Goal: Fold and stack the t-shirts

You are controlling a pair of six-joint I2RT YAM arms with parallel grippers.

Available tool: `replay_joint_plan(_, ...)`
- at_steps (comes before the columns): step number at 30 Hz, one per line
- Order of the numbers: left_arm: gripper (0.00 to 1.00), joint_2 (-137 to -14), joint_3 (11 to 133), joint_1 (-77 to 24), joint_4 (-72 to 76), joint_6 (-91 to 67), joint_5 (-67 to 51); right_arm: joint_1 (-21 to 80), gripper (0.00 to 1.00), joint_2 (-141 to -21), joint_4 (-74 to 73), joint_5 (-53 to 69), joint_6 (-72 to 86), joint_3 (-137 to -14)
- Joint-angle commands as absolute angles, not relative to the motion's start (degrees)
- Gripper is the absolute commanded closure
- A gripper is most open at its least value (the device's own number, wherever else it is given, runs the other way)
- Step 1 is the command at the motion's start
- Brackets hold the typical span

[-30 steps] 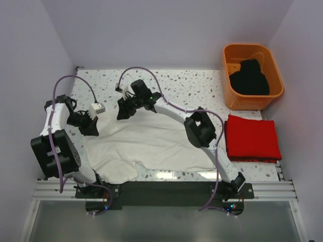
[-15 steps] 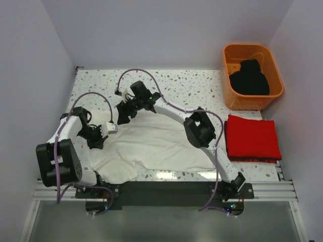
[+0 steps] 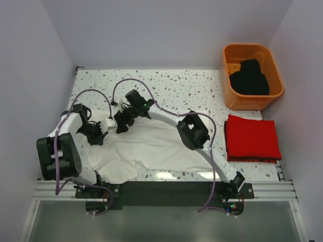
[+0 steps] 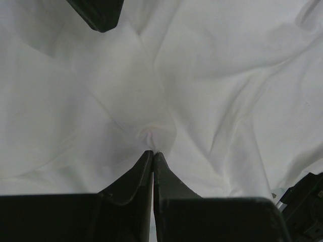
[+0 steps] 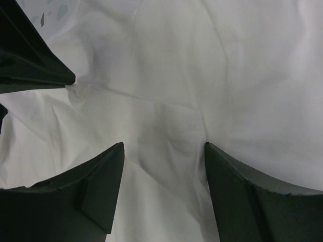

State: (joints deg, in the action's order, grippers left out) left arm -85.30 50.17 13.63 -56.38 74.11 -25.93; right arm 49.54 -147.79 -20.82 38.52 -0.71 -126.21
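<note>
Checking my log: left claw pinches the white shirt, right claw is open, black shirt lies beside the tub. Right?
No: the top external view shows the black shirt lying inside the orange tub. Left claw pinching the white shirt, right claw open: correct.

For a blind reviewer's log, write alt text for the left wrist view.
The left hand, shut, pinches a small peak of the white t-shirt, whose wrinkled cloth fills nearly the whole frame. A second dark finger pokes in at the top left corner.
</note>
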Motion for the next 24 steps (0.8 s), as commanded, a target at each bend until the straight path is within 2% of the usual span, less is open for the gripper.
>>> replay_joint_plan(1, 0.92, -84.99, 52.73, 14.06, -56.07, 72.78, -28.21, 50.1, 0.33, -147.57, -20.3, 38.32, -2.9, -128.32)
replay_joint_plan(2, 0.92, -84.9, 53.17, 14.15, -56.25, 72.6, -28.39, 50.1, 0.36, -147.57, -20.22, 38.23, -3.07, -128.32)
replay_joint_plan(3, 0.93, -84.9, 53.43, 14.15, -56.51, 72.42, -28.48, 50.1, 0.47, -147.48, -20.04, 37.88, -3.08, -128.32)
replay_joint_plan(5, 0.95, -84.73, 54.22, 14.41, -56.95, 71.99, -29.09, 50.1, 0.59, -147.22, -19.34, 37.18, -3.08, -128.06)
replay_joint_plan(6, 0.95, -84.73, 54.58, 14.5, -57.04, 71.81, -29.27, 50.01, 0.72, -146.78, -18.99, 37.0, -3.08, -127.88)
replay_joint_plan(8, 0.98, -84.64, 55.54, 14.94, -57.39, 71.46, -29.62, 50.01, 0.83, -146.25, -18.28, 36.74, -3.16, -127.62)
replay_joint_plan(9, 0.98, -84.73, 55.98, 15.2, -57.91, 71.28, -29.97, 50.1, 0.98, -145.73, -18.11, 36.48, -3.08, -127.62)
replay_joint_plan(10, 1.0, -84.9, 56.42, 15.64, -58.09, 71.02, -30.49, 50.1, 1.0, -145.37, -17.76, 36.3, -2.99, -127.44)
replay_joint_plan(17, 1.0, -85.52, 60.9, 16.61, -60.29, 69.35, -31.55, 49.57, 1.0, -141.51, -15.03, 37.09, -0.44, -125.77)
replay_joint_plan(24, 1.0, -85.34, 67.41, 16.79, -69.25, 70.66, -34.45, 49.22, 1.0, -138.16, -14.32, 39.64, 1.41, -124.19)
